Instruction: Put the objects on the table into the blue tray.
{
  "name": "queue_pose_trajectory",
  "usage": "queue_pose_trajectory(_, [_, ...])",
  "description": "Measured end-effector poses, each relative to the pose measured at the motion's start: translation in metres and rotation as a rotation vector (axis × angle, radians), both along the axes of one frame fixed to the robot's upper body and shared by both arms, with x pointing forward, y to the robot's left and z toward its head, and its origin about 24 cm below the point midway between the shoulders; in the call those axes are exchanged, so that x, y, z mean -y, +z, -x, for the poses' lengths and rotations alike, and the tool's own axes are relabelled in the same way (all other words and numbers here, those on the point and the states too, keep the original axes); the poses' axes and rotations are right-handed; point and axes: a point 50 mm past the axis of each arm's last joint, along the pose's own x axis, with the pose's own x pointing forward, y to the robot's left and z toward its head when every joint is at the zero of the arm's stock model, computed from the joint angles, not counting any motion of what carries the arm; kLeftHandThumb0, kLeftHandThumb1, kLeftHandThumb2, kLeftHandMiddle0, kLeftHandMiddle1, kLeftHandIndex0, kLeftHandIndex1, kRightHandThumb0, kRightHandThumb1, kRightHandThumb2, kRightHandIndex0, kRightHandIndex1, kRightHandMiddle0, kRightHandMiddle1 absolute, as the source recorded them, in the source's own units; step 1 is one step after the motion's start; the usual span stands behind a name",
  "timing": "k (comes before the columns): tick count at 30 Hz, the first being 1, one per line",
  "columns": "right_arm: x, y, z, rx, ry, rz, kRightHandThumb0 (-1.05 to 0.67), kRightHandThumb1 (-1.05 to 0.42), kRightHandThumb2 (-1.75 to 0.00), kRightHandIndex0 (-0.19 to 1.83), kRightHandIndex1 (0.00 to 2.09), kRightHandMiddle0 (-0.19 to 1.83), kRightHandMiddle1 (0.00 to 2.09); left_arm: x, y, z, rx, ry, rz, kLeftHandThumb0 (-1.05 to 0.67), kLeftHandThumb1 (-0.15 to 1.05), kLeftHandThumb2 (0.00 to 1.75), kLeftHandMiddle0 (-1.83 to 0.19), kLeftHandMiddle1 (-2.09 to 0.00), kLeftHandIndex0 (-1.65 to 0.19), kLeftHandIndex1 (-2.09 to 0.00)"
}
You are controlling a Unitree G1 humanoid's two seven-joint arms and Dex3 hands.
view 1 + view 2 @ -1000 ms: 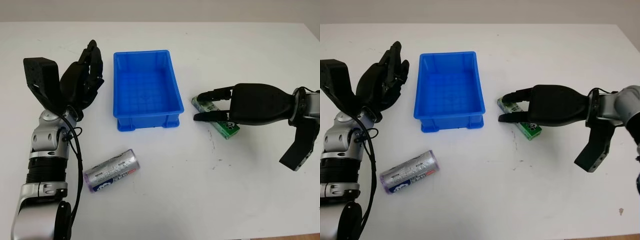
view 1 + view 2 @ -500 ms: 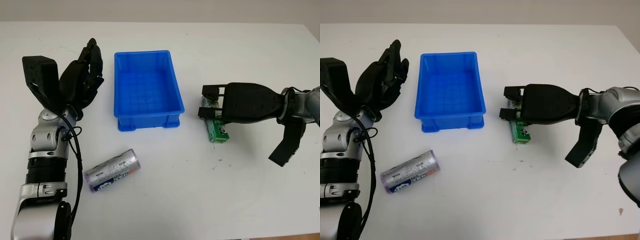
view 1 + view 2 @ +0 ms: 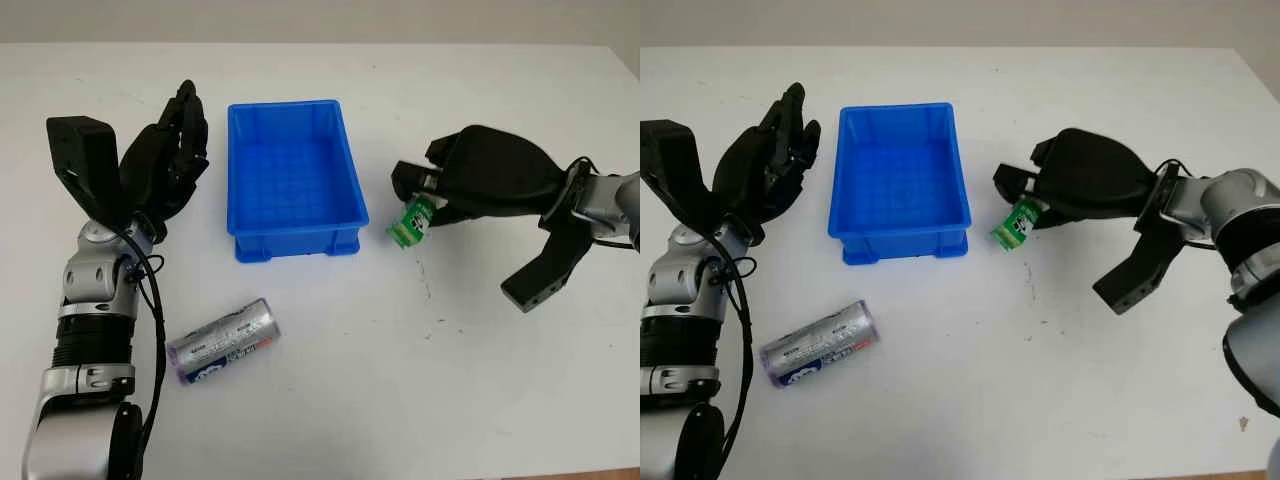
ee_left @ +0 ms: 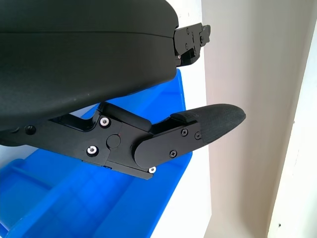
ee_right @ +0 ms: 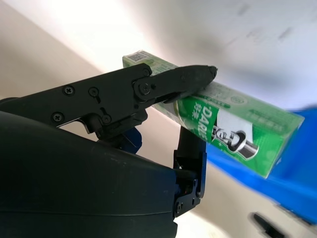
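Note:
A blue tray (image 3: 292,178) stands at the centre back of the white table, with nothing in it. Just right of its front right corner my right hand (image 3: 418,197) is shut on a green box (image 3: 410,221), which hangs tilted above the table; the right wrist view shows the fingers (image 5: 163,82) clamped across the green box (image 5: 225,130). A silver and purple can (image 3: 223,341) lies on its side at the front left. My left hand (image 3: 170,150) is open and raised beside the tray's left wall.
The table's far edge (image 3: 320,44) runs along the back. The left wrist view looks past the left hand's fingers (image 4: 198,126) at the blue tray (image 4: 89,198) and a pale wall.
My right hand closed on the green box, lifted it off the table and carried it left toward the tray's front right corner. The left hand and the can have not moved.

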Motion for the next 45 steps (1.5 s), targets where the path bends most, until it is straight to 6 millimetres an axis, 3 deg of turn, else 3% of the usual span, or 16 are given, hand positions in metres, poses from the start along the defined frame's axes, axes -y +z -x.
queue_pose_trajectory(4, [0.000,0.022,-0.006,0.056,-0.077,-0.093,-0.45,-1.05,-0.20,0.80,2.09,0.52,2.09,0.000,0.000,0.000,0.000,0.001,0.000,-0.67,1.05,0.74,0.19,0.00,0.19,0.00])
queue_pose_trajectory(8, [0.001,0.048,-0.010,0.096,-0.130,-0.262,-0.43,-1.05,-0.12,0.85,2.09,0.56,2.09,0.000,0.000,0.000,0.000,0.001,0.000,-0.67,1.05,0.74,0.19,0.00,0.19,0.00])
queue_pose_trajectory(13, [-0.003,0.073,-0.012,0.113,-0.135,-0.424,-0.44,-1.05,-0.17,0.90,2.09,0.60,2.09,0.000,0.000,0.000,-0.001,0.006,0.002,-0.67,1.05,0.73,0.19,0.00,0.19,0.00])
queue_pose_trajectory(21, [-0.037,0.097,-0.017,0.126,-0.022,-0.592,-0.49,-1.05,-0.25,0.96,2.09,0.58,2.09,0.001,-0.001,0.000,-0.004,0.007,0.006,-0.67,1.05,0.74,0.19,0.00,0.19,0.00])
queue_pose_trajectory(29, [-0.103,0.091,-0.020,0.058,0.166,-0.551,-0.50,-1.05,-0.22,0.97,2.09,0.53,2.09,0.003,-0.001,0.000,-0.002,0.013,0.009,-0.67,1.05,0.73,0.19,0.00,0.19,0.00])
queue_pose_trajectory(34, [-0.132,0.075,-0.019,-0.011,0.239,-0.453,-0.54,-1.05,-0.26,0.92,2.09,0.56,2.09,0.002,0.000,0.000,0.001,0.018,0.009,-0.68,1.05,0.72,0.19,0.00,0.19,0.00])
queue_pose_trajectory(37, [-0.137,0.066,-0.021,-0.072,0.216,-0.389,-0.55,-1.05,-0.27,0.91,2.09,0.53,2.09,0.002,0.000,0.000,0.001,0.023,0.012,-0.69,1.05,0.70,0.19,0.00,0.19,0.00])
queue_pose_trajectory(39, [-0.137,0.060,-0.024,-0.112,0.177,-0.325,-0.56,-1.05,-0.29,0.71,2.09,0.41,2.09,0.002,0.001,0.001,0.004,0.023,0.017,-0.70,1.05,0.70,0.19,0.00,0.19,0.00])
queue_pose_trajectory(40, [-0.137,0.057,-0.027,-0.156,0.130,-0.281,-0.54,-1.05,-0.27,0.47,2.09,0.23,2.00,0.002,0.001,0.001,0.004,0.021,0.022,-0.70,1.05,0.70,0.19,0.00,0.19,0.00])
queue_pose_trajectory(42, [-0.134,0.051,-0.031,-0.260,0.043,-0.212,-0.36,-1.05,-0.25,0.05,1.67,0.01,1.42,0.003,0.001,0.001,0.007,0.019,0.027,-0.70,1.05,0.70,0.19,0.00,0.19,0.00])
queue_pose_trajectory(45, [-0.131,0.044,-0.035,-0.392,-0.059,-0.111,-0.14,-1.05,-0.36,0.05,0.54,0.05,0.56,0.003,0.001,0.002,0.005,0.016,0.035,-0.70,1.05,0.70,0.19,0.00,0.19,0.00])
